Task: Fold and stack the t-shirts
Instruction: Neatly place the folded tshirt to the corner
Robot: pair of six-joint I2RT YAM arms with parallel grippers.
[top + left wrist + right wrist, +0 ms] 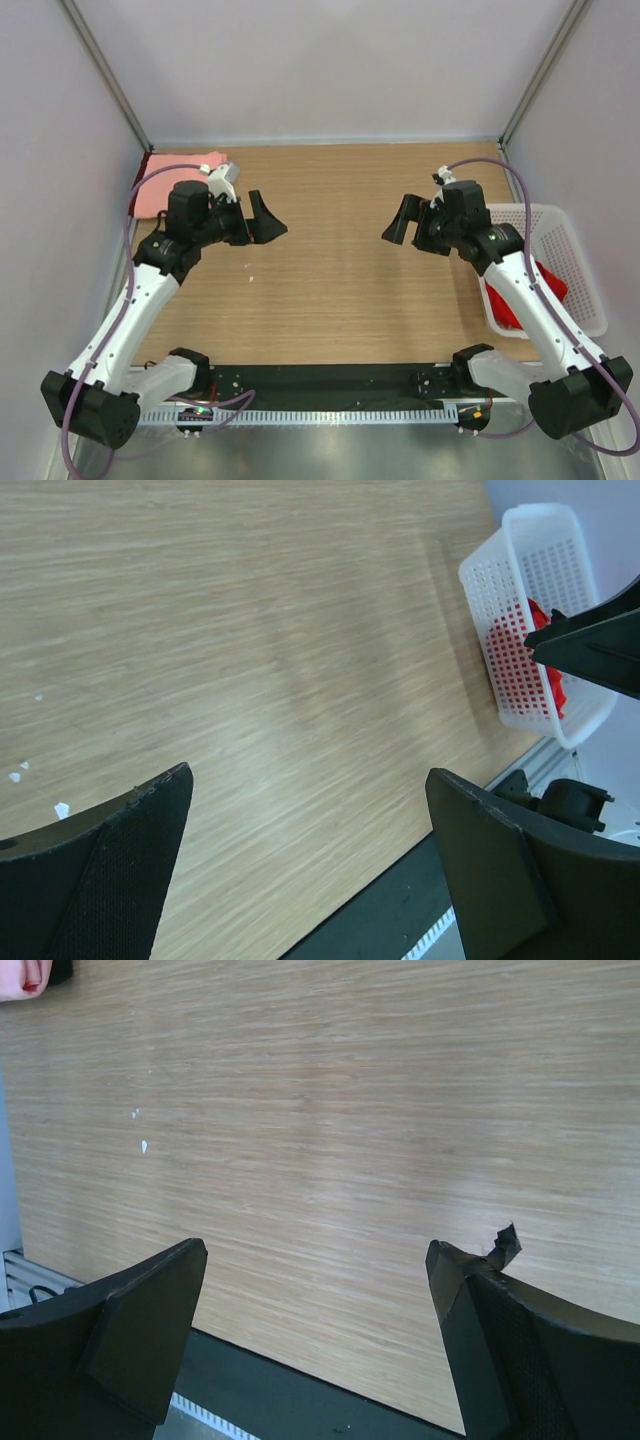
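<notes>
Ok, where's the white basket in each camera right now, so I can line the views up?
Top external: the white basket sits at the right edge, beside the right arm, with the red t-shirt inside.
Left wrist: the basket is in the upper right corner.
Right wrist: not in view.
Shared landmark: the white specks on the wooden table show in all three.
</notes>
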